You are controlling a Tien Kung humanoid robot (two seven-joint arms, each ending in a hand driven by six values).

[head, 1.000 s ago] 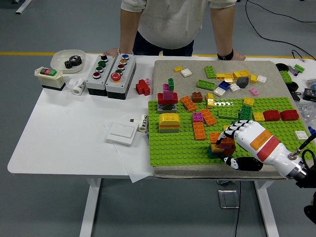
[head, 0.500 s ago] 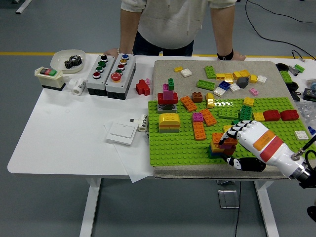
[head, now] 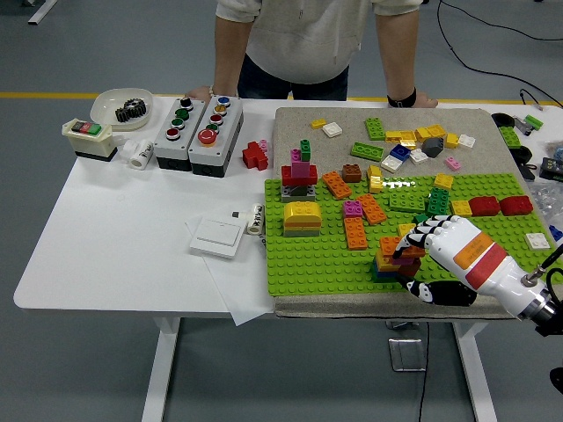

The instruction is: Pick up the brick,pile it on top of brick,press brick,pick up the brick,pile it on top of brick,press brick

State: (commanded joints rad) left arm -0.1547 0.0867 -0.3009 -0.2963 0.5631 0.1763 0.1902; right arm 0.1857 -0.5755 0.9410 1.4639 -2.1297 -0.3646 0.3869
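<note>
Watching my white-shelled right hand [head: 428, 243] with its black-tipped fingers curled over a small stack of orange, purple and dark red plastic bricks [head: 392, 258]. The stack stands near the front edge of the bright green studded baseplate [head: 308, 251], which lies on a grey felt mat [head: 295, 127]. The hand grips the orange top brick, I think; the fingers hide the contact, so a press rather than a hold is possible. No left arm in the picture.

Risks as I judge them:
- Stack sits close to the plate's near edge. A push off vertical could tip it toward me or shear the top brick off its studs.
- If the studs are not lined up, pressing will jam the brick crooked instead of seating it.
- Thumb lies low, beside the stack on the mat edge; lifting away could drag the stack along.
- Loose orange bricks [head: 363, 220] lie just left of the stack and could be knocked in a sweep.

Containers: a shallow white bowl [head: 106, 107] at the far left of the white table [head: 106, 237] holds black toothed gears [head: 130, 109]. Nothing else here contains anything.

A person stands at the far side, both hands [head: 412, 101] resting on the table edge.
</note>
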